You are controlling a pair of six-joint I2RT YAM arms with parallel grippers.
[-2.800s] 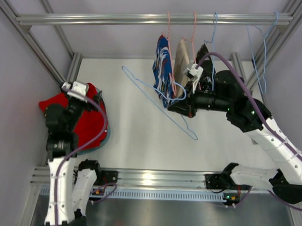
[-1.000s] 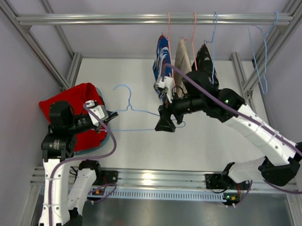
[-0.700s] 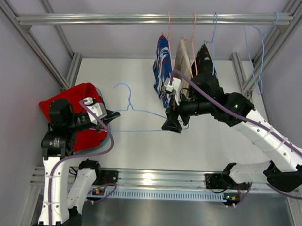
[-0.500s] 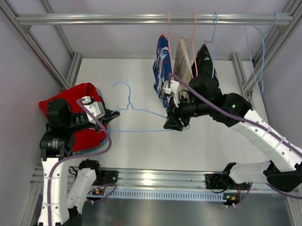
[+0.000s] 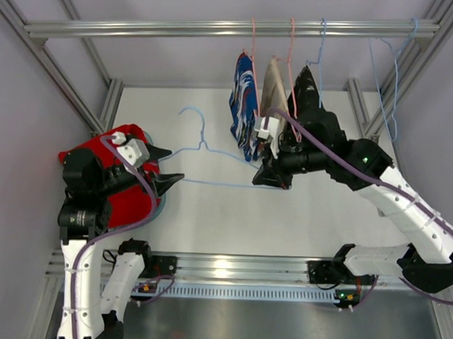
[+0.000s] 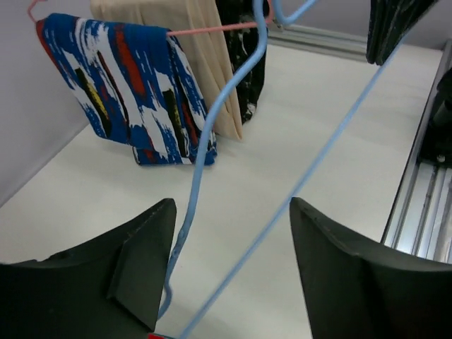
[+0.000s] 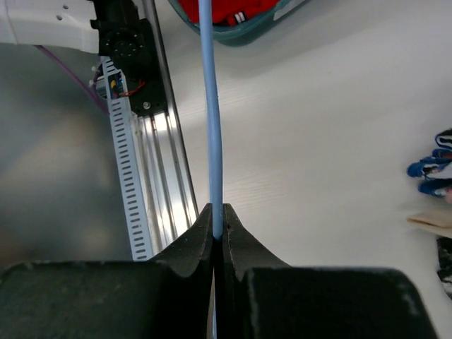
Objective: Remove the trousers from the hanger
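Observation:
An empty blue wire hanger [image 5: 212, 150] hangs level over the table. My right gripper [image 5: 269, 178] is shut on its bottom bar, seen in the right wrist view [image 7: 217, 219]. My left gripper [image 5: 167, 167] is open at the hanger's left end. In the left wrist view the bar [image 6: 311, 176] runs between its spread jaws without touching them. The red trousers [image 5: 136, 196] lie bunched in a teal basket [image 5: 160, 206] under the left arm. The black trousers [image 5: 307, 90] hang on a blue hanger from the rail.
A metal rail [image 5: 217, 25] crosses the back. A blue patterned cloth [image 5: 244, 103] and a beige cloth [image 5: 272, 85] hang from it on pink hangers. Empty blue hangers [image 5: 390, 78] hang at the right. Frame posts stand at both sides.
The right gripper has carried the blue hanger from a slanted hang to level and slightly down. The left gripper has left the red trousers, moved to the hanger's left end and is now opening.

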